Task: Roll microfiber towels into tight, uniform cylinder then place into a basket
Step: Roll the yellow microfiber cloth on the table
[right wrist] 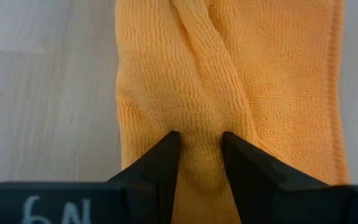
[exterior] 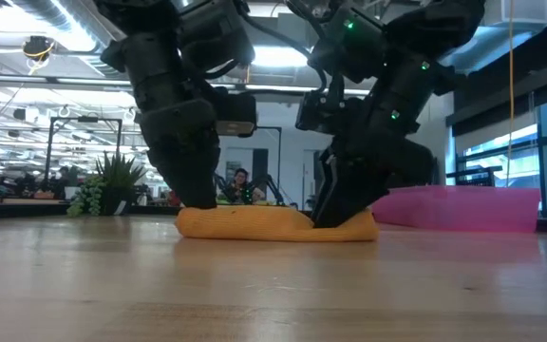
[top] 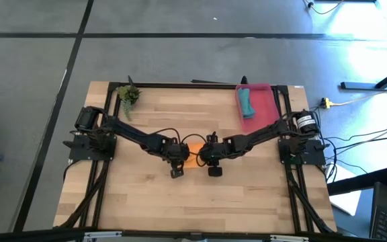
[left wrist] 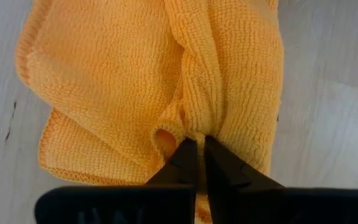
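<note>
Jaws of left gripper [left wrist: 196, 155] nearly pressed together, pinching a fold of the orange towel [top: 192, 156] at its left end. Towel lies bunched lengthwise at centre of the surface [top: 146, 195], btwn both grippers. Right gripper [right wrist: 199, 152]: jaws partly spread, astride a thicker ridge of the same towel. Far right rear: basket [top: 264, 101] w/ rolled teal towel [top: 246, 102] inside.

The orange towel [left wrist: 166, 81] lies bunched in thick folds on the pale wooden table [left wrist: 328, 93]. The left gripper [left wrist: 196, 163] pinches a ridge of the cloth, its dark fingers [left wrist: 219, 168] nearly closed (only a sliver between them).
</note>
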Available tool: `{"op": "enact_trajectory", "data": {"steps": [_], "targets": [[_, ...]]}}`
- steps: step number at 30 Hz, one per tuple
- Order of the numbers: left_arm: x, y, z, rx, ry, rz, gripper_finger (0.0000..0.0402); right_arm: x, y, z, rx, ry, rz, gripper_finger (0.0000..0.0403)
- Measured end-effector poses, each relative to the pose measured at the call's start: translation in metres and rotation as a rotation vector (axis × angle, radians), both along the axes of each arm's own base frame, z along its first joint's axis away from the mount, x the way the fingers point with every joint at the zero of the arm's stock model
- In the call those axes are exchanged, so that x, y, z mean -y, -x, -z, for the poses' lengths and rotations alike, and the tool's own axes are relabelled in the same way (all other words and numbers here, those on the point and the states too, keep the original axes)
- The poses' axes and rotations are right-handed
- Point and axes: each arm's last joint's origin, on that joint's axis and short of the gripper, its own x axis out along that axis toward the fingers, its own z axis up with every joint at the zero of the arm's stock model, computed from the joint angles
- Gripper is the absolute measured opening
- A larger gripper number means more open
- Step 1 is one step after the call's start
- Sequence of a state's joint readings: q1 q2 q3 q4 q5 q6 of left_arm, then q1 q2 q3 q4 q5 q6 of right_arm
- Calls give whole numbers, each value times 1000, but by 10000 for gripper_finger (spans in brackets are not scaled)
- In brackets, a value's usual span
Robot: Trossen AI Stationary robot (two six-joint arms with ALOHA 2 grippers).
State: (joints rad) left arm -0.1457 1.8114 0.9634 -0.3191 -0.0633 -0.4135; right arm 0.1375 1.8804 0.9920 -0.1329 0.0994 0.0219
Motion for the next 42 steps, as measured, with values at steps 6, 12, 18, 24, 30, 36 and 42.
{"op": "enact_trajectory", "data": {"steps": [6, 12, 18, 24, 30, 36, 42], "targets": [[-1, 0, 0, 0, 1, -3, 56, 0, 0, 1, 0, -3, -1, 129], [-11, 2, -13, -13, -37, 1, 85, 0, -1, 1, 6, -6, -2, 129], [-12, 11, -53, 31, -107, 19, 81, 0, 0, 1, 2, -8, -1, 129], [3, 13, -71, 119, -168, 167, 83, 0, 0, 1, -1, -23, 15, 129], [16, 5, -52, 141, -170, 311, 84, 0, 0, 1, -2, -27, 15, 129], [9, 2, -30, 85, -194, 289, 84, 0, 0, 1, -3, -32, 14, 129], [0, 2, -13, 32, -198, 262, 84, 0, 0, 2, -5, -32, 14, 129]]}}
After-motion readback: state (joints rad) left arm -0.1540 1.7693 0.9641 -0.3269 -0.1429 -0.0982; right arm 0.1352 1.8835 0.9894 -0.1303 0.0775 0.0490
